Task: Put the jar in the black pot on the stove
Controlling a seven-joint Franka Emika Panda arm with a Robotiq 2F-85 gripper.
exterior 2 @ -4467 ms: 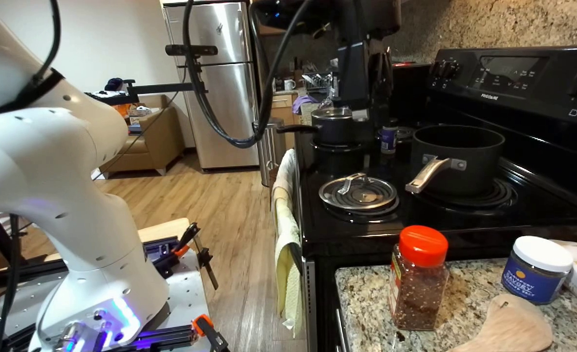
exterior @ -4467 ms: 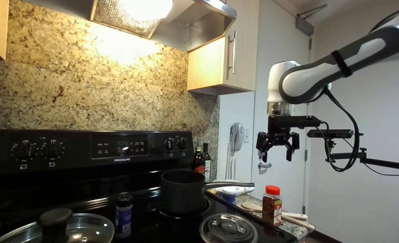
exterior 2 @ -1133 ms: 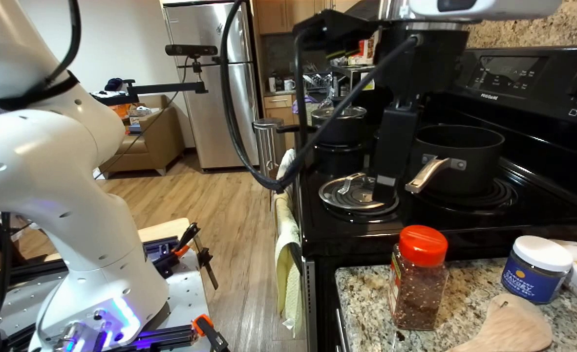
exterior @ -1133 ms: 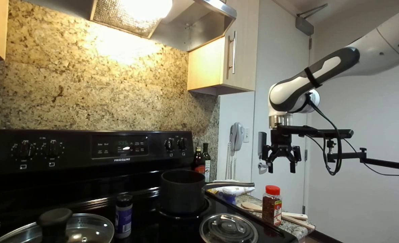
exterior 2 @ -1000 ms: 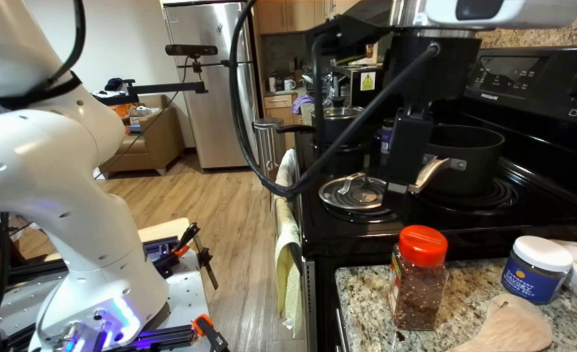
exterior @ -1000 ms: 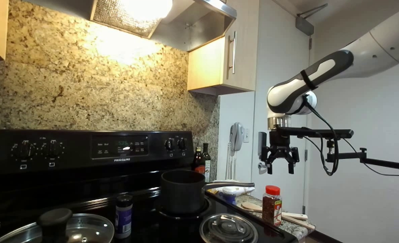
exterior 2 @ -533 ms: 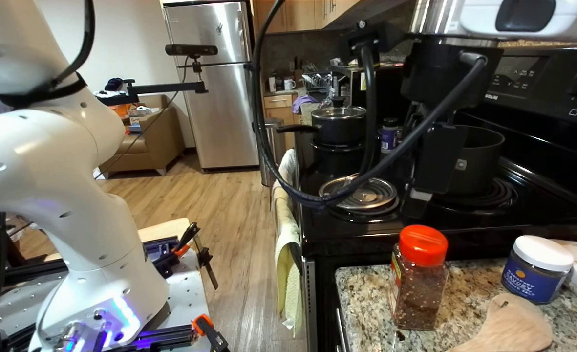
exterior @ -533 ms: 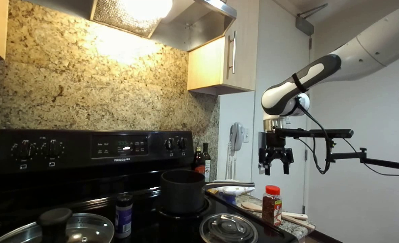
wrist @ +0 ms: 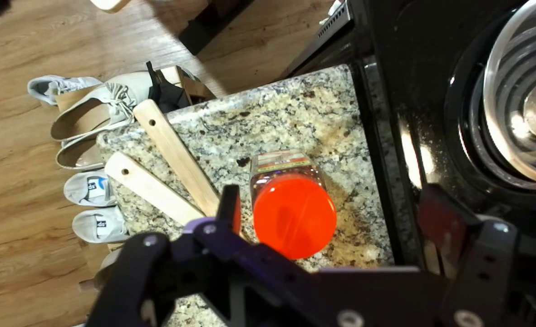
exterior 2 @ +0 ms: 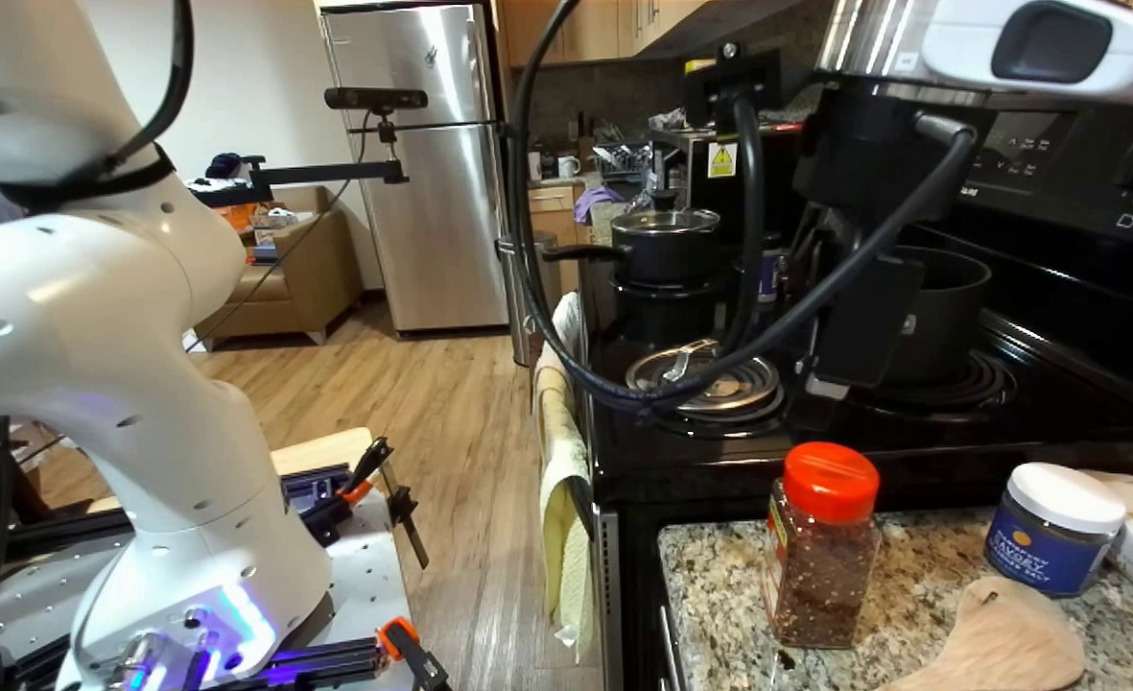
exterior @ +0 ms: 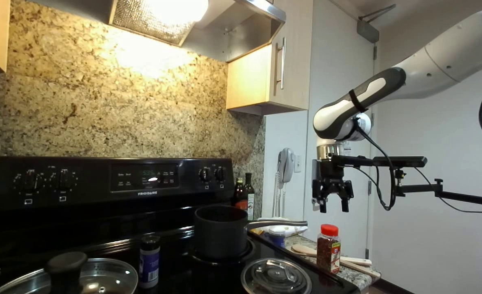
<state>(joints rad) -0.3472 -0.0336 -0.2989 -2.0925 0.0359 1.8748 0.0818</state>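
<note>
Arm and gripper have moved since the earliest frame: the gripper is now lower and closer to the jar, while the jar and the black pot remain in the same places. Compared with the frame just before, the change is only slight. The gripper points downward and it stands wide, with the two fingers well apart. In an exterior view its fingertips are higher than the red cap of the jar and apart from it; in the wrist view this cap appears between the fingers, nearer to the finger at the left of that view. The jar stands upright on the granite counter, just beside the stove, and it contains dark red flakes. The black pot stands upright at the rear of the stove, and its handle reaches toward the counter; beyond this pot, two bottles are partly seen. At the front of the stove, near the pot, lies a glass lid. A shaker with a blue label and a lidded pot also stand on the stove. Two wooden handles lie on the counter near the jar, and a tub with white cap is on the same counter. Below the edge of the counter some shoes are seen.
</note>
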